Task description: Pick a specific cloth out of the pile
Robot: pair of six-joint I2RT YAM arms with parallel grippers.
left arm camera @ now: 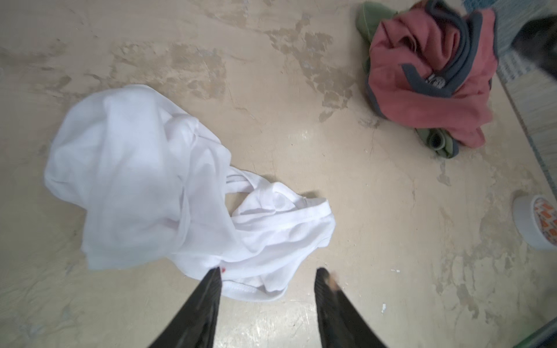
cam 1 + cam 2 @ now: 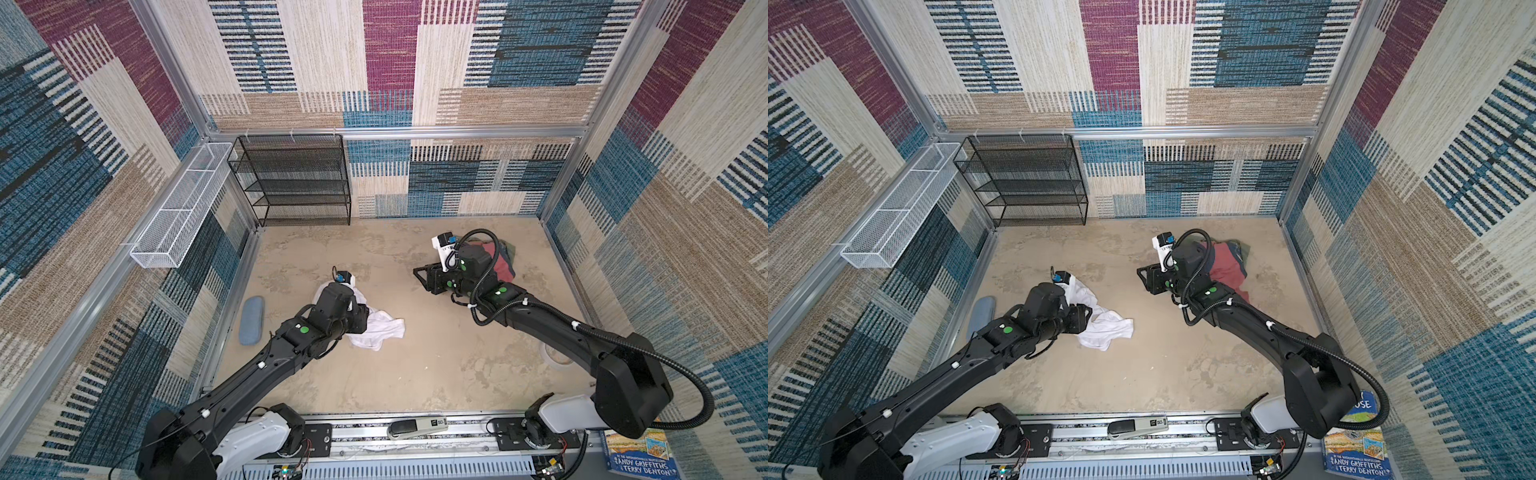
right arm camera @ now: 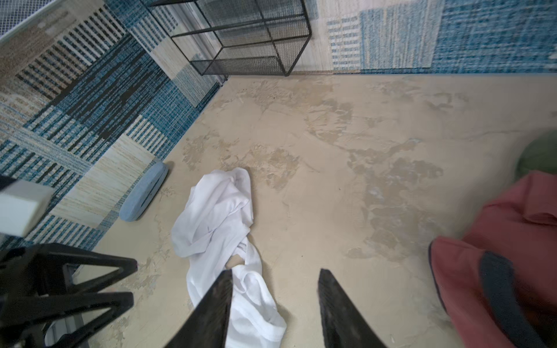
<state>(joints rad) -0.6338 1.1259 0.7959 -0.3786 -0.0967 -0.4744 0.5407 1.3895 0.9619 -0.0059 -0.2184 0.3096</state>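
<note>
My left gripper point(image 1: 266, 275) hangs half-parted and empty over the crumpled, soft white cloth point(image 1: 141, 180); my right gripper point(image 3: 275, 275), likewise parted, hangs empty near it.

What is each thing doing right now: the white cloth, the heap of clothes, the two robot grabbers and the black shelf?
Pile of salmon-red, grey-trimmed and olive-green garments: heaped, no gripper on it.
Plain white soft cloth: crumpled on the floor, apart from the pile, not gripped.
Left gripper: open, well above the cloth.
Right gripper: open, empty.
Black wire-mesh shelf: upright, empty.
</note>
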